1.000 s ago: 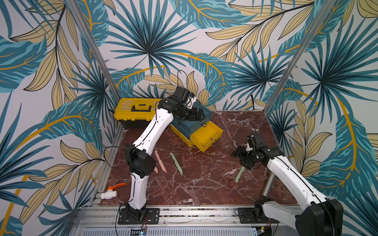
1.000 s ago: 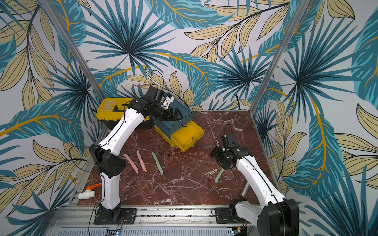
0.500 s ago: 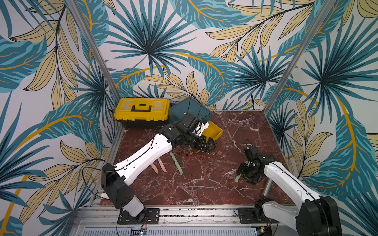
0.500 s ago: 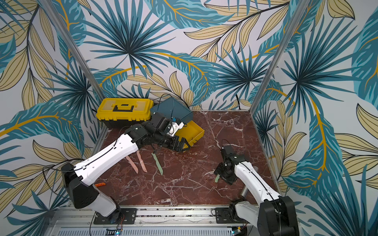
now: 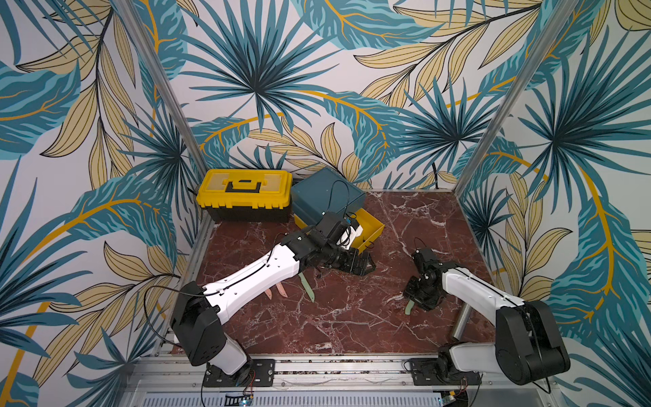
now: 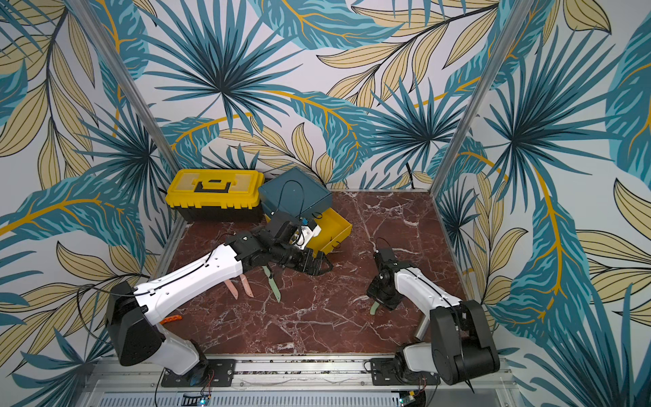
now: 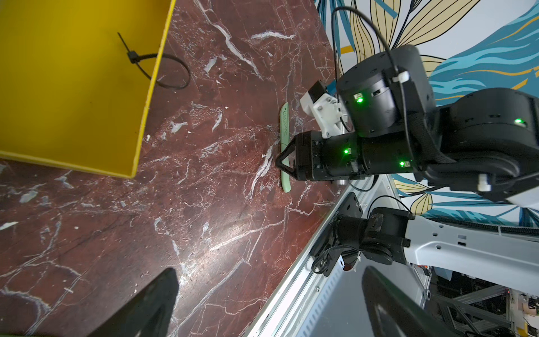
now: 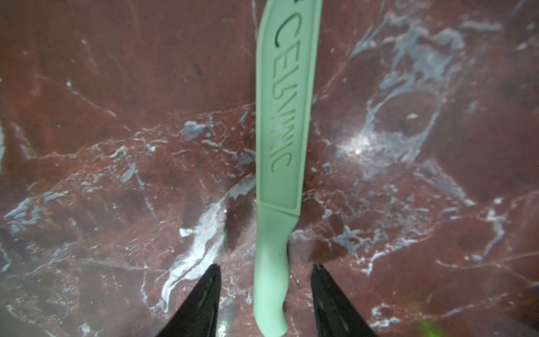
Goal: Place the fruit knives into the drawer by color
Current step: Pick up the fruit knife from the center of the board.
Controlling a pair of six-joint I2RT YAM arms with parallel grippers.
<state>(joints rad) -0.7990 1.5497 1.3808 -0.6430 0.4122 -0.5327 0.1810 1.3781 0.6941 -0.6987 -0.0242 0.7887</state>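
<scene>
A pale green fruit knife (image 8: 280,146) lies flat on the marble at the right, its handle between my right gripper's (image 8: 265,268) fingers with a gap on each side; that gripper is open and low over it (image 5: 417,299). In both top views a second green knife (image 5: 306,287) and two pink knives (image 5: 281,289) lie at centre left, partly under my left forearm. The teal drawer chest (image 5: 327,197) stands at the back with its yellow drawer (image 5: 373,232) pulled out. In front of that drawer my left gripper (image 5: 366,262) hangs open and empty.
A yellow-and-black toolbox (image 5: 245,193) sits left of the chest at the back. A small orange object (image 6: 171,319) lies by the left arm's base. A silver tube lies at the front right, next to the right arm.
My left arm has swung from the chest out over the table in front of the yellow drawer. The right gripper has dropped over the green knife and its jaws have narrowed.
</scene>
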